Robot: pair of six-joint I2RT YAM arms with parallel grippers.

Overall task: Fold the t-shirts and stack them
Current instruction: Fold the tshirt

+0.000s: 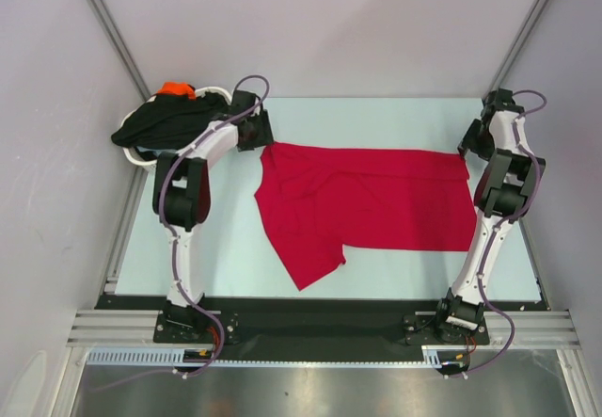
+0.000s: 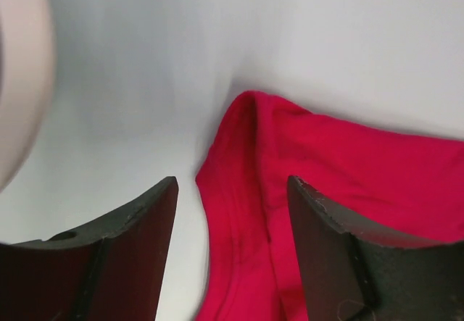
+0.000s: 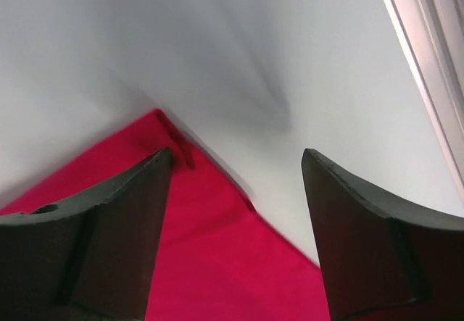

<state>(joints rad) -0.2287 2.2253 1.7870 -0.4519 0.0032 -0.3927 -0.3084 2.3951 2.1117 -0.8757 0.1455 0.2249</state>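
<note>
Where the pale worktop (image 1: pixel 235 257) fills the middle of the top view, the red t-shirt (image 1: pixel 362 200) lies spread flat on it. It is a broad band running from left of centre to the right side of the frame, with a sleeve-like flap reaching down toward the lower centre.

The left fingers (image 2: pixel 138 248) are at the shirt's upper-left corner. In the left wrist view they stand wide apart. The rumpled red corner lies on the worktop in the gap and under the right-hand finger, and nothing is pinched between them. Whether the cloth brushes that finger cannot be told.

The right fingers (image 3: pixel 362 241) are at the shirt's upper-right corner. In the right wrist view they are also spread wide and hold nothing. The pointed red corner sits under the left-hand finger and part of the gap, with bare worktop beneath the other.

In the upper left of the top view, a white basket (image 1: pixel 132 156) stands at the worktop's far left corner. A black t-shirt (image 1: pixel 165 120) is draped over it, and an orange t-shirt (image 1: pixel 176 88) shows at its far edge.
</note>
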